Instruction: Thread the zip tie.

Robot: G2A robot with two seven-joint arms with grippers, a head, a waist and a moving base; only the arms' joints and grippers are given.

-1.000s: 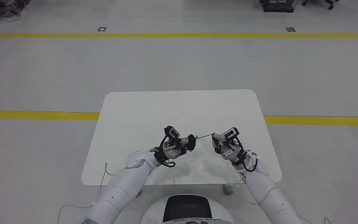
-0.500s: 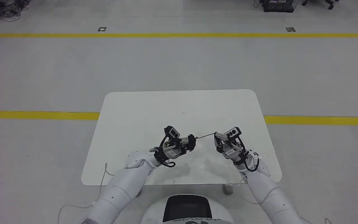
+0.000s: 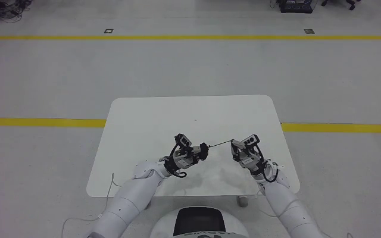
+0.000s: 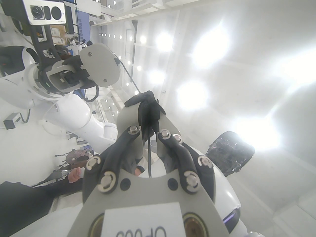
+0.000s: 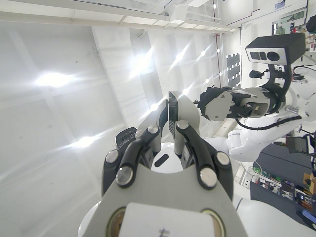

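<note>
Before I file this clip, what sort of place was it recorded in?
Most likely a large indoor robotics lab or test hall. A lone white table stands on a wide pale floor marked with yellow lines, and the wrist views show a high white ceiling with rows of bright lamps.

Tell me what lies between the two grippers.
A thin black plastic zip tie stretches from the left gripper to the right gripper above the white table, seen in the top view.
</note>
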